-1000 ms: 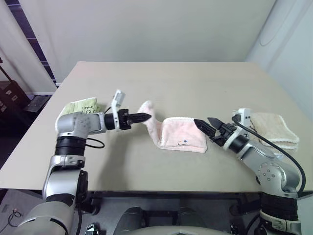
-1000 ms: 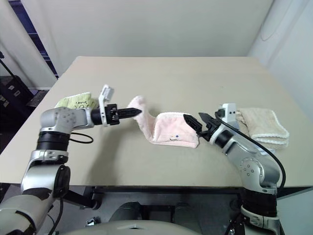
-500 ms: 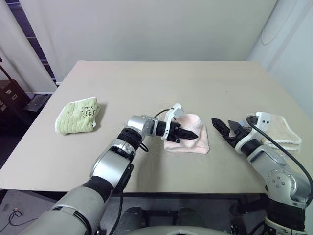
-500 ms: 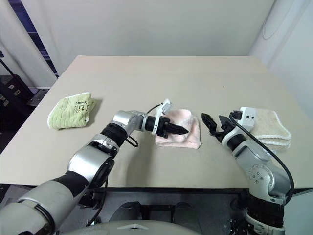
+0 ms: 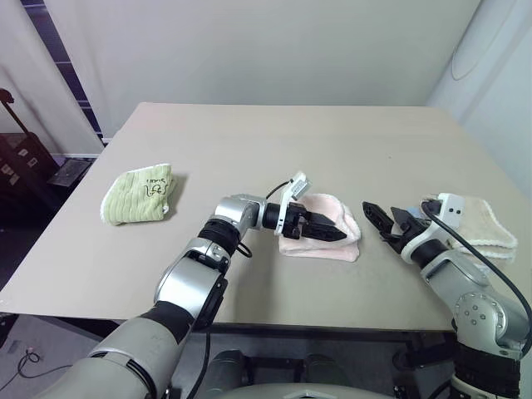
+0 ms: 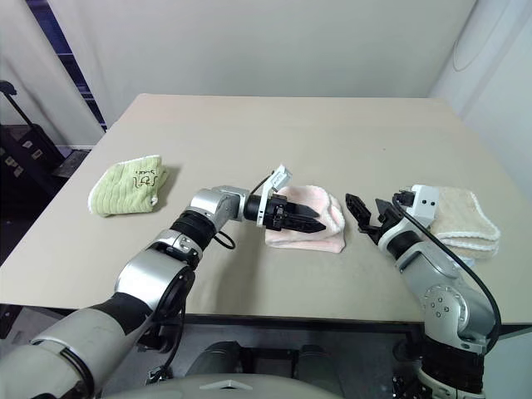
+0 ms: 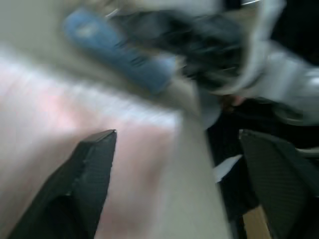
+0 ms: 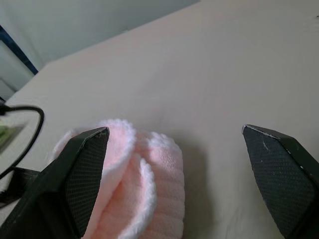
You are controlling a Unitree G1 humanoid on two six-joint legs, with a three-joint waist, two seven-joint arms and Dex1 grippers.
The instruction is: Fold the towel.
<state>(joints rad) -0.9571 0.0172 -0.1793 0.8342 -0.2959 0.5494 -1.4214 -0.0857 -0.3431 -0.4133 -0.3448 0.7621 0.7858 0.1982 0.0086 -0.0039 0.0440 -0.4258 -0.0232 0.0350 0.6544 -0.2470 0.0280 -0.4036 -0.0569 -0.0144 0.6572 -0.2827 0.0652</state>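
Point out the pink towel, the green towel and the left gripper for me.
pink towel [image 5: 342, 235]: left eye view, right part of the folded bundle.
green towel [image 5: 137, 197]: left eye view, middle of its ribbed top.
left gripper [image 5: 331, 229]: left eye view, between the fingertips, over the pink towel.

left wrist view smeared, green towel [image 7: 75, 124] (its script side) hidden

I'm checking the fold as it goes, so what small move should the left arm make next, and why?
Probably draw the left gripper back off the pale pink ribbed terry towel. The towel lies folded into a compact stack on the beige table, and the gripper's fingers stand open over it, gripping nothing. The right gripper waits open beside it.
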